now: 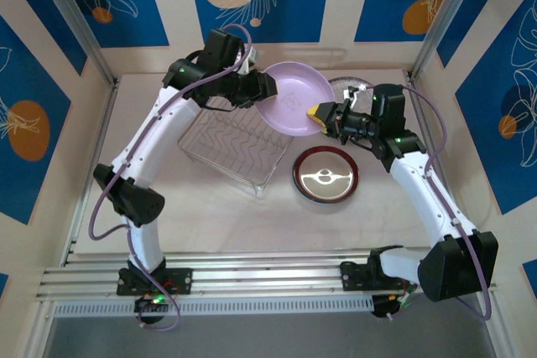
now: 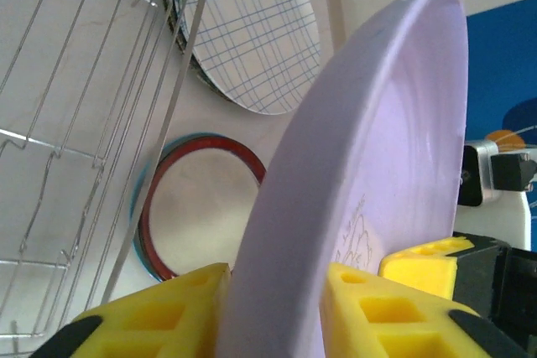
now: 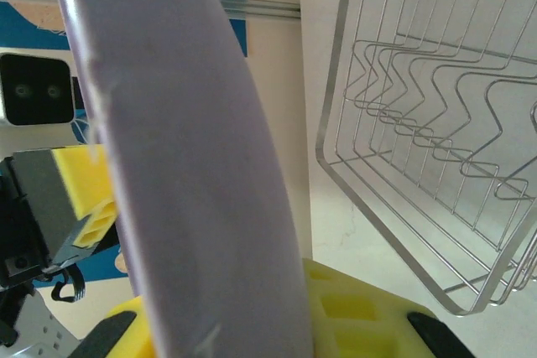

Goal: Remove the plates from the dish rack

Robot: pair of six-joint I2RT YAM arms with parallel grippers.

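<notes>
A: Rack (image 1: 220, 142) contents?
B: Its wire floor is showing bare. The lilac plate (image 1: 292, 94) is hanging tilted at the rack's 2 o'clock.
A: Grippers?
B: Right gripper (image 1: 319, 115) is clamping the plate's 4 o'clock rim. Left gripper (image 1: 270, 90) is straddling the 9 o'clock rim; pressing or loose, cannot tell.
A: Writing?
B: Faint print (image 2: 357, 236) on the plate's face, unreadable. Red-rimmed dish (image 1: 325, 175) and grid plate (image 2: 252, 39) are lying on the table (image 1: 210, 224).

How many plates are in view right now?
3. A lilac plate in the air, left tool and right tool on its rim; a grid-lined plate behind it; a red-rimmed plate on the table right of the dish rack. Others may be hidden.
</notes>
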